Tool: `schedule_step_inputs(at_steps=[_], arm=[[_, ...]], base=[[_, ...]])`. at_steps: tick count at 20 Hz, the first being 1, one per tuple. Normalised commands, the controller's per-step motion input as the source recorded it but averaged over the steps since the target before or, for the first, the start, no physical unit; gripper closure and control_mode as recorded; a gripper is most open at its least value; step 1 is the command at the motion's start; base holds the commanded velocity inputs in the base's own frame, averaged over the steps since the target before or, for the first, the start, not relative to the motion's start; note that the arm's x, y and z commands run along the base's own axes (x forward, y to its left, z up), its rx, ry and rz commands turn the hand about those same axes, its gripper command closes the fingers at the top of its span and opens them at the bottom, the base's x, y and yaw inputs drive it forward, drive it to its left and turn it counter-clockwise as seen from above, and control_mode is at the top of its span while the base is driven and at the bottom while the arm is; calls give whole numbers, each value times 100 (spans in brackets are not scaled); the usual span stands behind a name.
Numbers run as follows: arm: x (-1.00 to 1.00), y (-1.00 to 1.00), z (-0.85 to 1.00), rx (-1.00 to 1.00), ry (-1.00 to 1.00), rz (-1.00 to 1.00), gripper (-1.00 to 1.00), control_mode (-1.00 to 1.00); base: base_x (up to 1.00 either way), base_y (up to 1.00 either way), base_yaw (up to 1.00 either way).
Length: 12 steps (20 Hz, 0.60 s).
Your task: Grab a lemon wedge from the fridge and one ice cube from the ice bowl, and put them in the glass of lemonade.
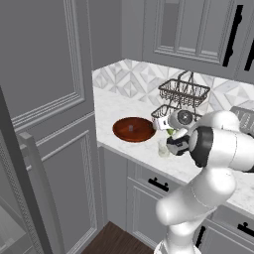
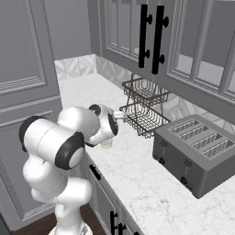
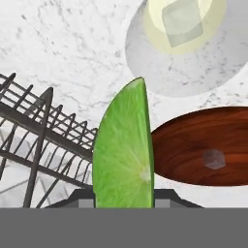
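- The glass of lemonade stands on the white marble tabletop, just beside the ice bowl. Seen from the hand, it holds pale yellow drink with one ice cube already floating in it.
- The ice bowl is wide, shallow and reddish-brown. One more small clear ice cube lies near its middle.
- The black two-tier wire basket stands against the patterned backsplash, near the glass. I cannot make out anything lying in either tier.
- A dark grey four-slot toaster sits further along the tabletop, well apart from the bowl. I cannot tell whether anything is in its slots.
- No brand, label or writing can be read on anything here.
- The claw hangs above the tabletop between the wire basket and the glass, part way closed and pinching the lemon wedge.
- The wedge stands upright between the finger tips, its green rind on one side and cut flesh facing the hand camera. It hangs above the tabletop near the glass, not in the drink.
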Motion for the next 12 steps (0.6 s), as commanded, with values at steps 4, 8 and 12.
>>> schedule_step_inputs(at_steps=[4,8,12], arm=[[-80,53,2,-2,-9,-5,100,-100],[-23,32,0,-2,-1,-7,100,-100],[19,-1,-29,-6,0,-6,100,-100]], base=[[0,0,0],[0,0,0],[0,0,0]])
